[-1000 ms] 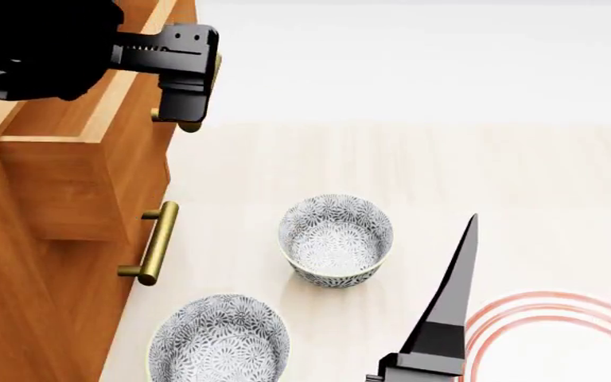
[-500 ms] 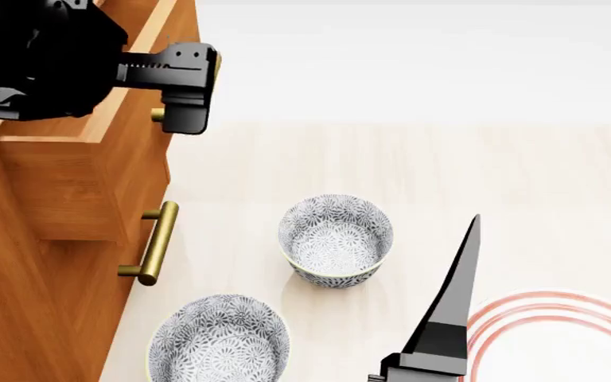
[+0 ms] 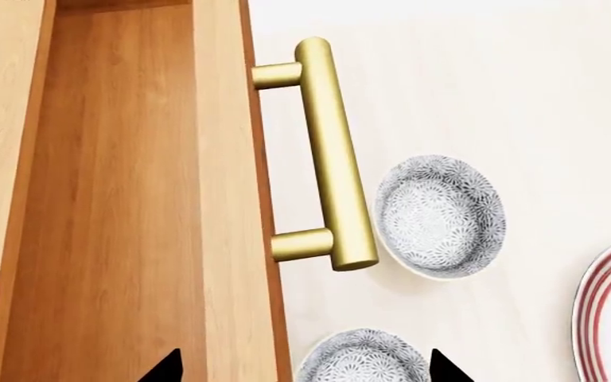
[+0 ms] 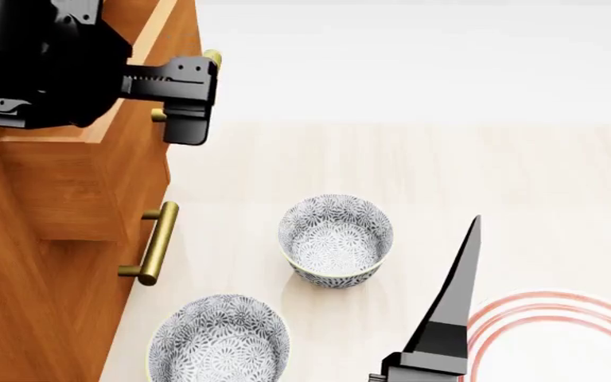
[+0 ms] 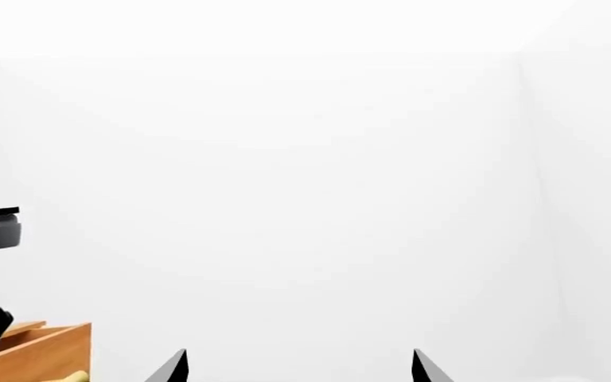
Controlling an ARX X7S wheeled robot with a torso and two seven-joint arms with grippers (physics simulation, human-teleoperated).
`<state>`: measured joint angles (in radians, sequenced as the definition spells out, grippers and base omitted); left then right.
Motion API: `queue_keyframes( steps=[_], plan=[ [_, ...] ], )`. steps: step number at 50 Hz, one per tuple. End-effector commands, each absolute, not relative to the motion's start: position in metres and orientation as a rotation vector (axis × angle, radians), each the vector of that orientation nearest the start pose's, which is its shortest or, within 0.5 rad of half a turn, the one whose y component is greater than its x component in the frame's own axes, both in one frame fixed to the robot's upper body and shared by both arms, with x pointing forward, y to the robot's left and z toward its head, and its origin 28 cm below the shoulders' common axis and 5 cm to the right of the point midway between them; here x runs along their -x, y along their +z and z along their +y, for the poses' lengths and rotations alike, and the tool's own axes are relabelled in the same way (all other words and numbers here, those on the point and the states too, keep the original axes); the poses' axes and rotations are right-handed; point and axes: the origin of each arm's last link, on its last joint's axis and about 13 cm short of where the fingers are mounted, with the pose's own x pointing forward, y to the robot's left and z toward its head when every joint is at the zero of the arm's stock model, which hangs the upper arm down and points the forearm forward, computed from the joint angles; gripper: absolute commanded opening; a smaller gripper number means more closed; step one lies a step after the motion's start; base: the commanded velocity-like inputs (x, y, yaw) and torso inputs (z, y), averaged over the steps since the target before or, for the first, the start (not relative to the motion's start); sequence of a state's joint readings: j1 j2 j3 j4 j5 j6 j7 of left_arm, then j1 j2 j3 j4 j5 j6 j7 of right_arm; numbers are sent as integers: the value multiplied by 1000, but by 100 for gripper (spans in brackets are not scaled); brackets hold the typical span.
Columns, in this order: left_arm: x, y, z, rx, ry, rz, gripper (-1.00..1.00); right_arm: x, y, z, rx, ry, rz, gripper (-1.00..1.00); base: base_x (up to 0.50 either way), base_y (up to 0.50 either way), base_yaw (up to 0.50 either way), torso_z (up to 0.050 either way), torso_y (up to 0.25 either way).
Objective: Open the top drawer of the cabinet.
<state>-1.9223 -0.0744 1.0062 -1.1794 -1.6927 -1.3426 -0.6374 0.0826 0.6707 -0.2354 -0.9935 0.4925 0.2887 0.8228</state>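
Observation:
The orange-brown cabinet [image 4: 19,302] stands at the left of the head view. Its top drawer [image 4: 72,183] stands pulled out, and its wooden inside [image 3: 114,199] shows in the left wrist view. The drawer's brass bar handle [image 3: 327,159] is mostly hidden behind my left gripper [image 4: 184,91] in the head view; only its far tip [image 4: 212,57] shows. My left gripper [image 3: 300,370] is open, its fingertips wide apart and short of the handle, holding nothing. My right gripper [image 4: 557,231] is open and empty at the lower right, and in its own wrist view [image 5: 297,366] it faces a white wall.
The second drawer's brass handle [image 4: 155,243] sticks out below. Two patterned bowls [image 4: 336,239] [image 4: 219,338] sit on the pale surface beside the cabinet. A white plate with red rings [image 4: 544,334] lies under my right gripper. The bowls [image 3: 441,215] also show in the left wrist view.
My left gripper has shifted a little toward me along the top drawer's handle, uncovering the handle's far tip. The drawer and my right arm have stayed put.

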Motion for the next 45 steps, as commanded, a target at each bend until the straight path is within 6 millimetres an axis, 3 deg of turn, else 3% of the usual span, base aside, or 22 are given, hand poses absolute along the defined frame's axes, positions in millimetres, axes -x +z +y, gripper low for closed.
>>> queue_keyframes(
  steps=[1, 45],
  plan=[
    [-352, 366, 143, 39, -285, 874, 100, -152, 193, -111, -49, -112, -558, 100, 0, 0, 0, 0, 0],
    [-336, 369, 123, 41, -406, 875, 100, -152, 193, -112, -52, -115, -562, 100, -2, 0, 0, -1, 0]
  ],
)
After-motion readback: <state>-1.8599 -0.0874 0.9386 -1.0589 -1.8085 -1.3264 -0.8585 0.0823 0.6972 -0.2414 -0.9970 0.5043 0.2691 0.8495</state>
